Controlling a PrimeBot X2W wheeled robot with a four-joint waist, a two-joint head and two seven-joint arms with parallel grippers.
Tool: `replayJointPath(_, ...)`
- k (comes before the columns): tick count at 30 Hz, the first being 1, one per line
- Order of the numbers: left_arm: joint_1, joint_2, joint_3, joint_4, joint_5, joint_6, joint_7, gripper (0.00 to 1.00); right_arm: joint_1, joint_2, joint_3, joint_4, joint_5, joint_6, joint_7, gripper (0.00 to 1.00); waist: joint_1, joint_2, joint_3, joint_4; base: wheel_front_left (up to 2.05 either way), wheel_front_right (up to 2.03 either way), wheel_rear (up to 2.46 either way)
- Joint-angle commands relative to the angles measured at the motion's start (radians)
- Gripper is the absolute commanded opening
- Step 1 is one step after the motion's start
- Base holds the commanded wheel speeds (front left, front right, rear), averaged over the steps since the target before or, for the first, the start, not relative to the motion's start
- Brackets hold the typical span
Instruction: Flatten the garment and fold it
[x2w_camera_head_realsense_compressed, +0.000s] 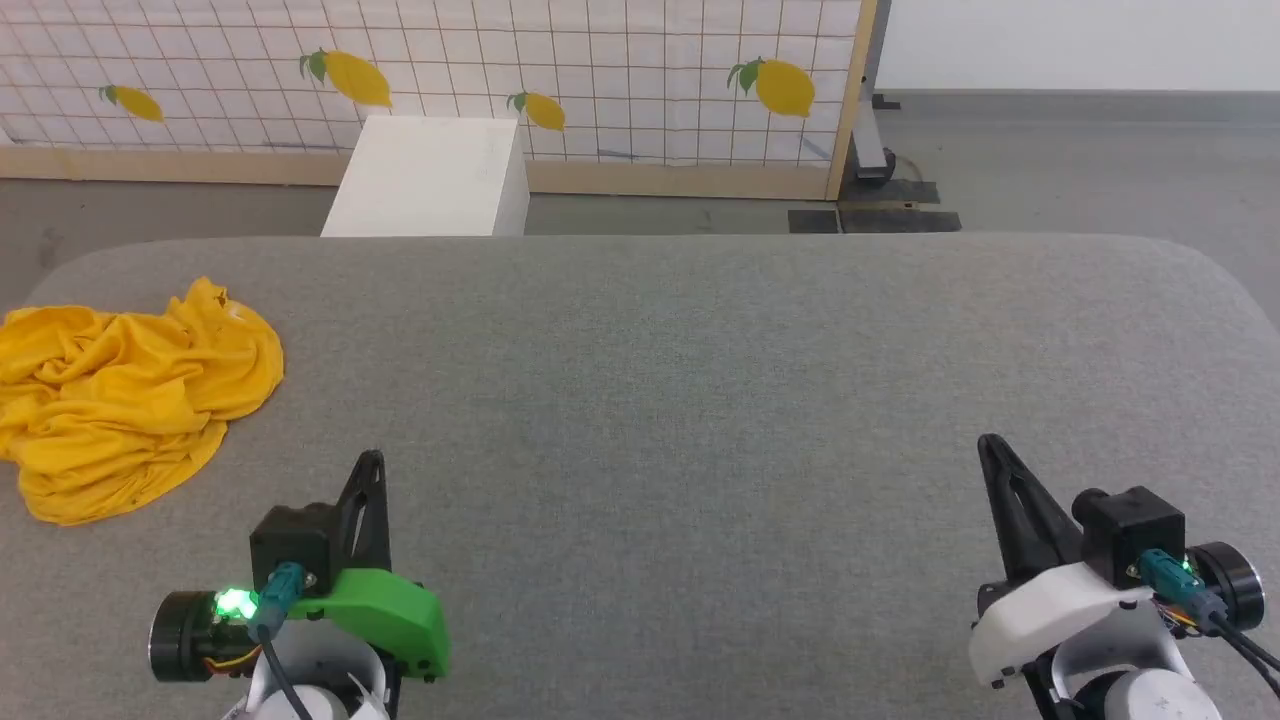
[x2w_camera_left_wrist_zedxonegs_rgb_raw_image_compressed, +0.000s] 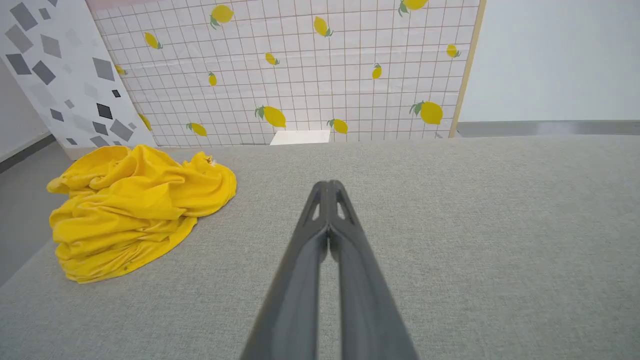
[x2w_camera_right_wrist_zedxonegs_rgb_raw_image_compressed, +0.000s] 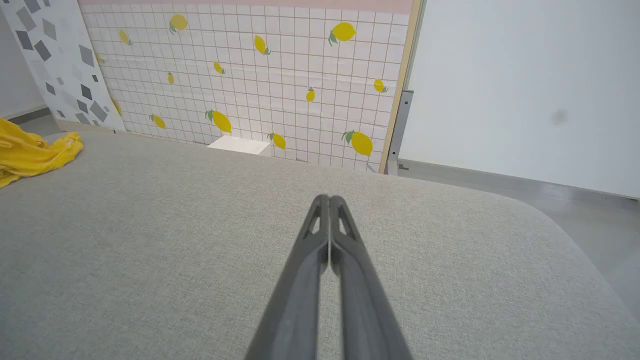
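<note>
Left gripper and right gripper sit closed and empty; best open the left and pinch the shirt by its edge, mid-left.

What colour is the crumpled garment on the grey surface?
Bright yellow; the garment lies bunched up, no print showing. Clearest in the left wrist view.

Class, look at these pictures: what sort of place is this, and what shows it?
Probably a staged robot test room, not a home: a freestanding lemon-print tile panel, a grey fabric-covered table on bare floor, and a crumpled yellow T-shirt at its left edge.
</note>
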Motion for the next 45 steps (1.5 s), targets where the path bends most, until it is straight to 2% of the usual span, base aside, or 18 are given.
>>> replayJointPath(1,0.011,-0.004,0.003,-0.003,0.010,0.007,0.001,0.00,-0.001,0.002,0.002,-0.005,-0.006,-0.002,0.000,0.00,0.0000,-0.0001,0.000,0.000,0.00,0.00,0.00)
replayJointPath(21,0.011,-0.004,0.003,-0.003,0.010,0.007,0.001,0.00,-0.001,0.002,0.002,-0.005,-0.006,-0.002,0.000,0.00,0.0000,-0.0001,0.000,0.000,0.00,0.00,0.00)
replayJointPath(22,0.000,0.000,-0.001,0.000,-0.001,0.000,0.000,1.00,0.000,0.000,0.000,0.000,0.000,0.000,0.000,1.00,0.0000,-0.0001,0.000,0.000,0.00,0.00,0.00)
replayJointPath(35,-0.010,0.000,-0.016,0.019,-0.014,0.014,-0.019,1.00,-0.004,0.000,-0.004,0.005,0.007,0.000,-0.012,1.00,0.0000,-0.0001,-0.001,0.011,0.00,0.00,0.00)
replayJointPath(45,-0.016,0.005,-0.025,0.037,-0.029,0.030,-0.040,1.00,-0.007,0.000,-0.005,0.012,0.014,0.000,-0.023,1.00,0.0000,-0.0001,-0.005,0.057,0.00,0.00,0.00)
